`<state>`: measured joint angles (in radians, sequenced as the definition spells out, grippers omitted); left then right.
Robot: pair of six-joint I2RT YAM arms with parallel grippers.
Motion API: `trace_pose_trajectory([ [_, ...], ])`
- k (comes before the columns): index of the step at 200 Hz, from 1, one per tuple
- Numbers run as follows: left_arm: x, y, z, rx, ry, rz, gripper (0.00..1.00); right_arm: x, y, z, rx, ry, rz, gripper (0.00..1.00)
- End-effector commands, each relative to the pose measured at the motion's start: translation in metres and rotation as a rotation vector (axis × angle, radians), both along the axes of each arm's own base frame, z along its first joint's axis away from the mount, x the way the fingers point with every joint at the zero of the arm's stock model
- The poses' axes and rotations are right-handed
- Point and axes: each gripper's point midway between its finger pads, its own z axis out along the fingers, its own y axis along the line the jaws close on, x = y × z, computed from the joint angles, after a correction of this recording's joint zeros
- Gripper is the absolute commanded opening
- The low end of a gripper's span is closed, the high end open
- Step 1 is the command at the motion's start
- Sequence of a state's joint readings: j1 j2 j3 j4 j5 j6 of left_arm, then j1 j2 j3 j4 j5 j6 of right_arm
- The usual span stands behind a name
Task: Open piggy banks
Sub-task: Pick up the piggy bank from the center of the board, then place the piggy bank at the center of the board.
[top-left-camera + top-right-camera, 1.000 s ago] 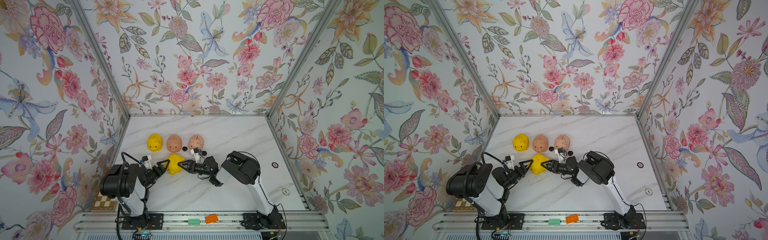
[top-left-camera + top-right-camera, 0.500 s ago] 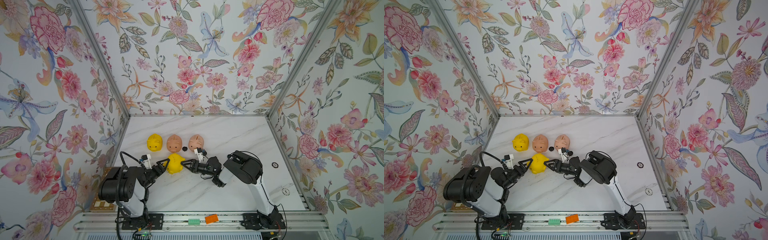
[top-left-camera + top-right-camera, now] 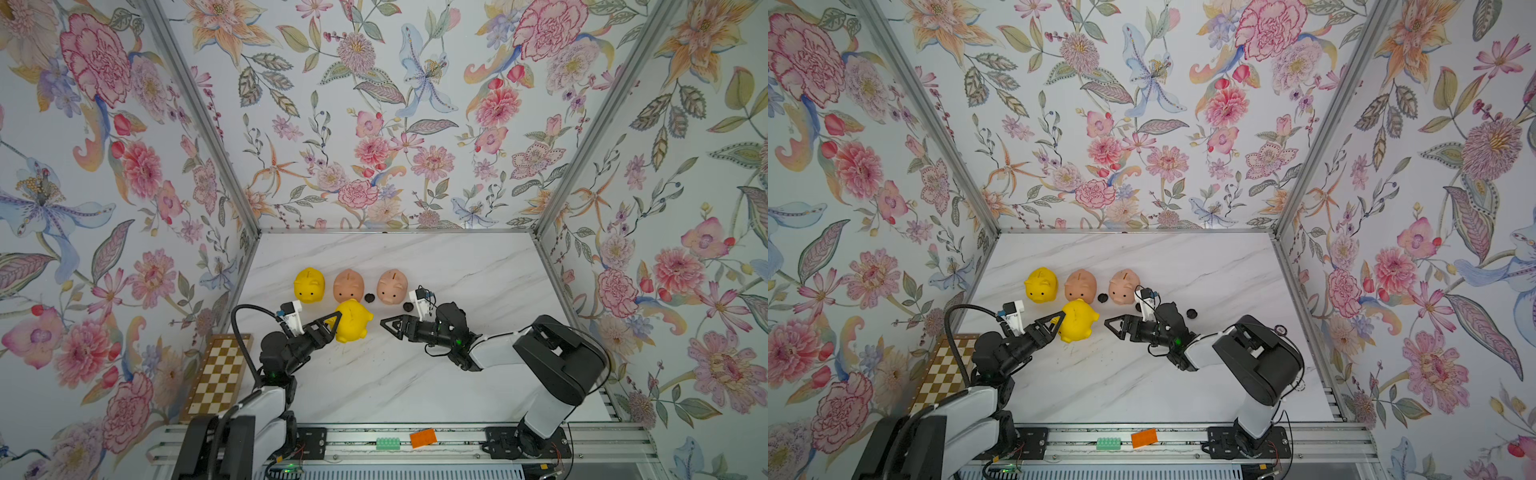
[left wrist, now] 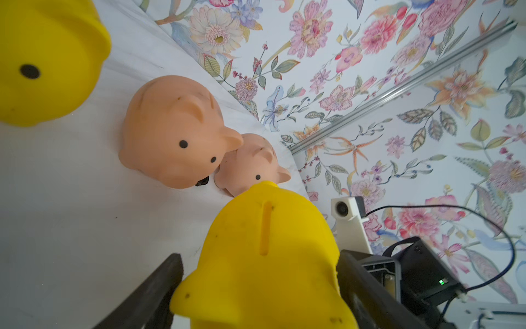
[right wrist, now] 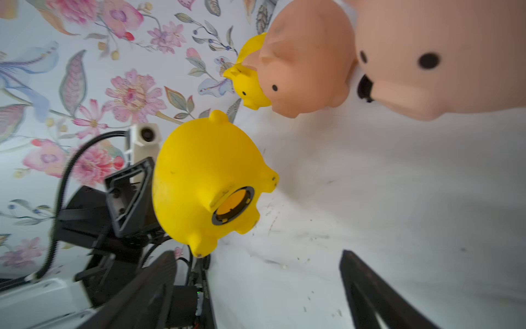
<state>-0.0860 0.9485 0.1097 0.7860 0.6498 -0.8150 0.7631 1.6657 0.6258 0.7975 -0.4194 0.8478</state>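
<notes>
My left gripper (image 3: 337, 325) is shut on a yellow piggy bank (image 3: 353, 322), its fingers (image 4: 159, 284) on both flanks and the coin slot (image 4: 265, 228) facing its camera. The bank is tipped so that its underside faces my right gripper (image 3: 388, 328). There the round bottom hole (image 5: 232, 206) stands open, showing the yellow inside. My right gripper (image 5: 256, 270) is open and empty, a short way to the right of the bank. Behind stand a yellow bank (image 3: 308, 284) and two peach-pink banks (image 3: 348, 284) (image 3: 391, 286) in a row.
Small black plugs lie on the marble table: one plug (image 3: 369, 297) between the pink banks, another plug (image 3: 408, 307) by the right wrist, and a third plug (image 3: 1191, 313) behind it. A chessboard (image 3: 218, 374) lies front left. Flowered walls close three sides.
My right gripper has drawn back to the right, away from the yellow bank's underside, and its jaws have spread wider. The left gripper still holds the bank and has raised it.
</notes>
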Motion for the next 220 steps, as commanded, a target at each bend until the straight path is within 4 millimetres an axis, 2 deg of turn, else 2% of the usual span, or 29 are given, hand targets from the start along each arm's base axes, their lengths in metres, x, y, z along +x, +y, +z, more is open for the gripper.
trace_pose_trajectory([
  [1, -0.002, 0.007, -0.003, 0.241, 0.054, 0.068, 0.56, 0.001, -0.04, -0.034, -0.419, -0.027, -0.022, 0.99],
  [4, 0.0, 0.007, 0.011, 0.245, 0.027, 0.071, 0.56, 0.003, -0.045, -0.032, -0.453, -0.036, -0.03, 0.99],
  [13, -0.001, 0.006, 0.021, 0.262, 0.017, 0.068, 0.55, 0.008, -0.06, -0.029, -0.532, -0.048, -0.056, 0.99],
  [43, -0.003, -0.005, 0.042, 0.286, -0.008, 0.055, 0.54, 0.03, -0.118, -0.011, -0.664, -0.04, -0.199, 0.99],
  [69, -0.001, -0.019, 0.06, 0.334, -0.041, 0.055, 0.53, 0.038, -0.161, 0.004, -0.702, -0.033, -0.302, 0.99],
  [72, -0.001, -0.021, 0.062, 0.338, -0.046, 0.053, 0.53, 0.042, -0.171, 0.005, -0.704, -0.025, -0.331, 0.99],
  [101, 0.006, -0.049, 0.079, 0.395, -0.086, 0.025, 0.52, 0.04, -0.213, 0.014, -0.688, -0.006, -0.457, 0.99],
  [126, 0.011, -0.086, 0.087, 0.419, -0.12, -0.025, 0.51, 0.036, -0.244, 0.015, -0.683, 0.008, -0.581, 0.99],
  [138, 0.015, -0.104, 0.089, 0.439, -0.131, -0.041, 0.49, 0.033, -0.251, 0.017, -0.674, 0.004, -0.609, 0.99],
  [172, 0.03, -0.159, 0.097, 0.497, -0.171, -0.08, 0.49, 0.025, -0.254, 0.021, -0.627, -0.006, -0.627, 0.99],
  [220, 0.064, -0.228, 0.09, 0.639, -0.174, -0.059, 0.44, 0.014, -0.26, 0.027, -0.589, -0.001, -0.648, 0.99],
])
